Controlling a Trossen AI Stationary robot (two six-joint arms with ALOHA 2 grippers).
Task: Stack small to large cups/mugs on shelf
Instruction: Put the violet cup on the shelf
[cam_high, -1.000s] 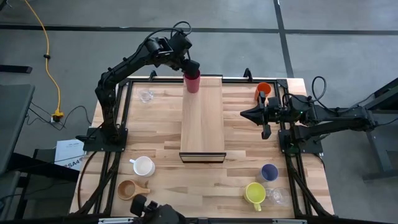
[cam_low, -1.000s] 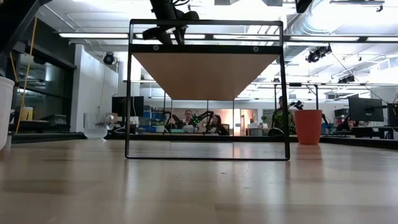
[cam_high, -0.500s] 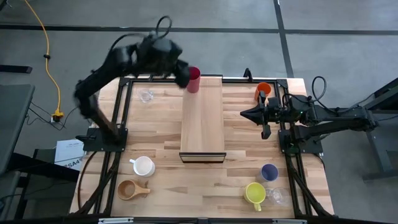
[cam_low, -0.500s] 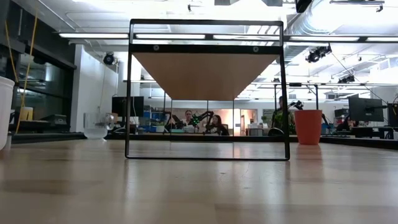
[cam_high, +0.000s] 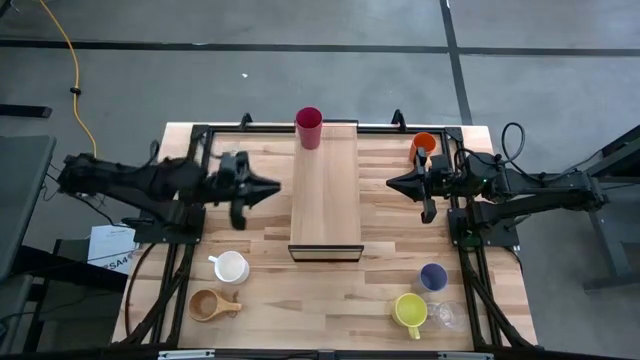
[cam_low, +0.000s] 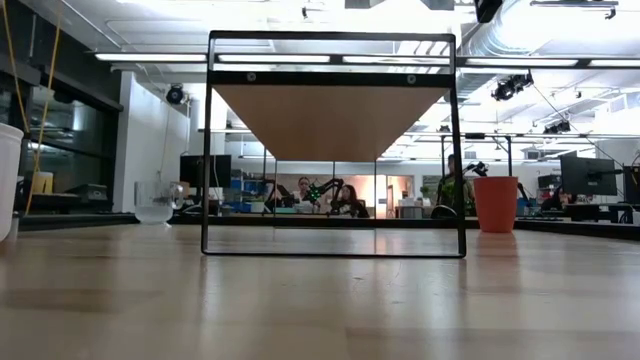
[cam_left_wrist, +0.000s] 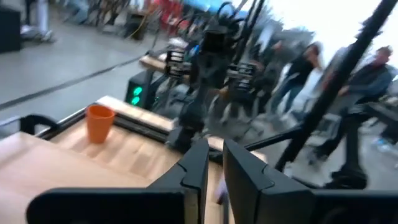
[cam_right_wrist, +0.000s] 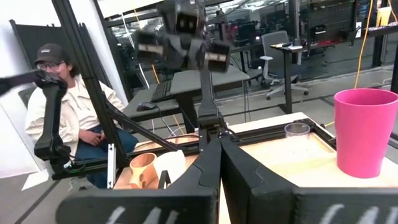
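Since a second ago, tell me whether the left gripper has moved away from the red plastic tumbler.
Yes. In the high view the left gripper has pulled back from the red tumbler at the light-wood shelf's far end, toward the table's left side, empty.

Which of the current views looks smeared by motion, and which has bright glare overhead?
The left wrist view is smeared: the room and people beyond the orange cup streak. The low view has bright ceiling glare above the shelf. The high view is evenly lit and crisp.
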